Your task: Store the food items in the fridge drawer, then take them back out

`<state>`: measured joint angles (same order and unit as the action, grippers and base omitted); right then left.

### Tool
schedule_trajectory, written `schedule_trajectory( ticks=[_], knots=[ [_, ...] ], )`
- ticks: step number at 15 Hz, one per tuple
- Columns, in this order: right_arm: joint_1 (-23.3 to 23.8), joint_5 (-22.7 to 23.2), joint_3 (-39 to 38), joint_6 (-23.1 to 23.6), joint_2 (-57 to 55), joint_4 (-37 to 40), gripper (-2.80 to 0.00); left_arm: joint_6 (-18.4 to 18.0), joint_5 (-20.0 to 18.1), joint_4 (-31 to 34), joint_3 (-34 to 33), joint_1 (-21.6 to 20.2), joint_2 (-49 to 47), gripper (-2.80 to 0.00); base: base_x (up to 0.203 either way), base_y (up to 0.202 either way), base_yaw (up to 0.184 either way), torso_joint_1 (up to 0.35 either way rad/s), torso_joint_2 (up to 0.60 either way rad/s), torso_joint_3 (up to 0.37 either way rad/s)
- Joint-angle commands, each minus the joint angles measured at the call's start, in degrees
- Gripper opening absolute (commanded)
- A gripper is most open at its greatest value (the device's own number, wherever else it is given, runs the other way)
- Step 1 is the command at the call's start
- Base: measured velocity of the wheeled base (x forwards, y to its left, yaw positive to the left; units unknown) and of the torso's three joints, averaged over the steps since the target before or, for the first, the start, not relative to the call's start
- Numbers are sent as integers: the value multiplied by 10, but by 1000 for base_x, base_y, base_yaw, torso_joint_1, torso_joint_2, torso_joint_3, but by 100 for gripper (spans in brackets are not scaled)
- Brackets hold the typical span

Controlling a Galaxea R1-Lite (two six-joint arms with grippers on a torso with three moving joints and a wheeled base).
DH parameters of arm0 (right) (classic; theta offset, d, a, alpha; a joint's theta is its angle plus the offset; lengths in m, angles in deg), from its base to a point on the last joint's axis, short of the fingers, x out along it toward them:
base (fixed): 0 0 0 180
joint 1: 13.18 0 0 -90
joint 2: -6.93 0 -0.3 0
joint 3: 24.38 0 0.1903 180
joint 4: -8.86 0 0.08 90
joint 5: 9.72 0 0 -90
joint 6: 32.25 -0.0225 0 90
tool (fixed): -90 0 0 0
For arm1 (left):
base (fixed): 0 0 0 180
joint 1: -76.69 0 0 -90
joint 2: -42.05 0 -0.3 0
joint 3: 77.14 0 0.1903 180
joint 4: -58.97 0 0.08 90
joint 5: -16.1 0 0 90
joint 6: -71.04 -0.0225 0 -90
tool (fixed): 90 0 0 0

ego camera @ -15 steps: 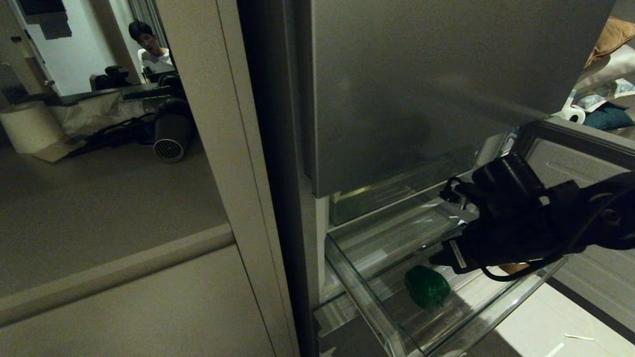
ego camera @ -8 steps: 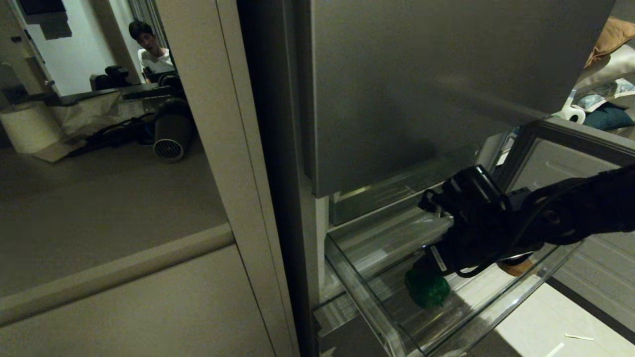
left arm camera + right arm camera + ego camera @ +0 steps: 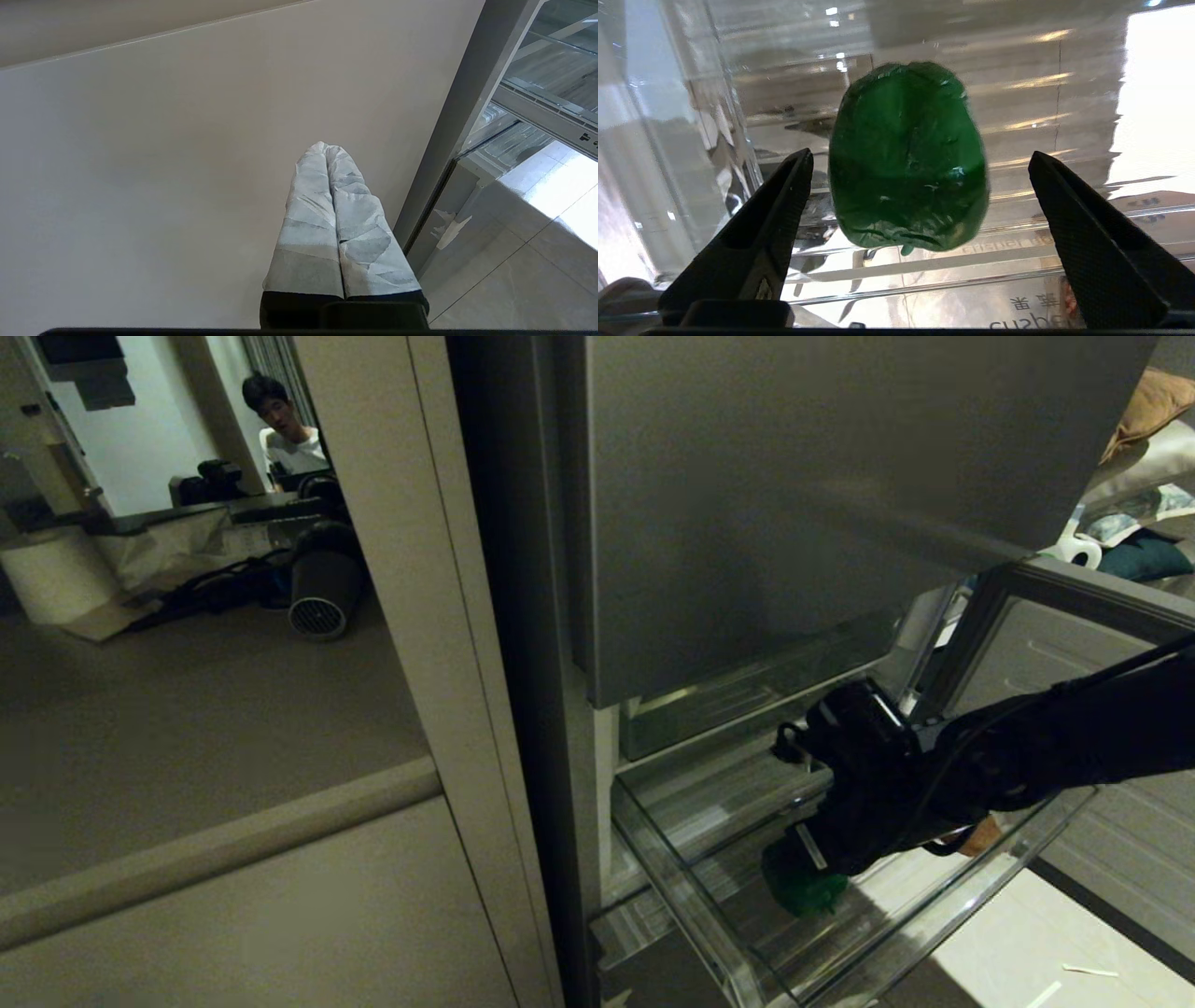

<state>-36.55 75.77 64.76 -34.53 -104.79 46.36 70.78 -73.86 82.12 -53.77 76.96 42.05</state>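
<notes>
A: head view's pretty dim and murky, the fridge door [image 3: 794, 504] just dull grey; only bright bits are sunlit floor [image 3: 1046, 943] at lower right and the white wall at upper left.

B: yeah; right wrist view's blown out on one side, glare streaks across the fridge drawer [image 3: 1017, 84]; left wrist view's evenly lit, sharp.

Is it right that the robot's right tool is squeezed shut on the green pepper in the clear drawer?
Not quite. The right tool is open, not squeezed shut. In the right wrist view its two fingers stand wide apart on either side of the green pepper, with gaps showing. The pepper does lie in the clear drawer.
</notes>
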Motion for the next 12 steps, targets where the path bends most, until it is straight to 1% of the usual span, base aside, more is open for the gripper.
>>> schedule_trajectory(
  ticks=[1,12],
  knots=[
    [-1,-1,-4,0,-9,1,0,0,0,0,0,0,-1,-280,0,0,0,0,0,0],
    [-1,-2,-6,1,-45,1,0,0,0,0,0,0,-1,-280,0,0,0,0,0,0]
  ],
)
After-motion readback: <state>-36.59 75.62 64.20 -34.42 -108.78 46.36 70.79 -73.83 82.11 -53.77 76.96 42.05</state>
